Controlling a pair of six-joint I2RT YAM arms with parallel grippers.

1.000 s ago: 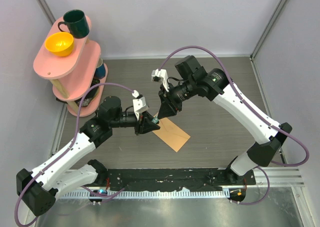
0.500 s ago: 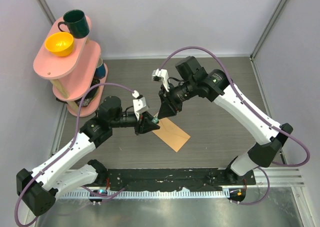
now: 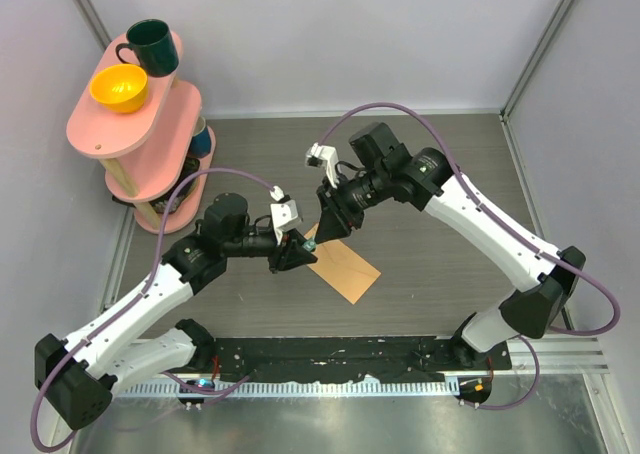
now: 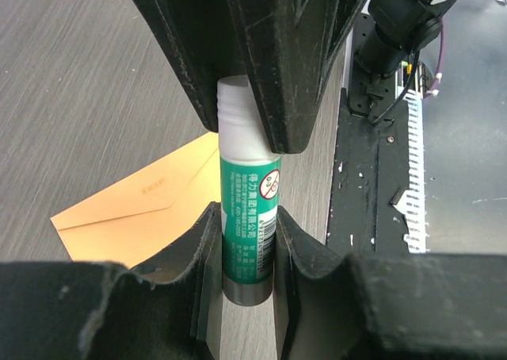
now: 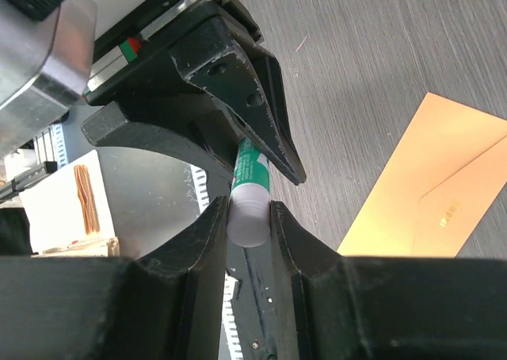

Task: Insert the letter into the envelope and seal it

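Note:
The tan-brown envelope [image 3: 347, 264] lies flat on the table with its flap folded down; it also shows in the left wrist view [image 4: 150, 205] and the right wrist view [image 5: 444, 181]. The letter is not in view. Just above the envelope's left end, both grippers hold one green glue stick [image 4: 248, 209]. My left gripper [image 3: 298, 247] is shut on its green body [image 4: 244, 217]. My right gripper [image 3: 324, 230] is shut on its white cap [image 5: 249, 217]. The two sets of fingers meet tip to tip.
A pink three-tier shelf [image 3: 152, 134] stands at the far left with a dark green mug [image 3: 150, 46] and a yellow bowl [image 3: 118, 87] on top. A black base strip [image 3: 330, 359] runs along the near edge.
Both grippers stay on the glue stick. The left wrist has shifted slightly right and the right arm slightly lower; the envelope has not moved.

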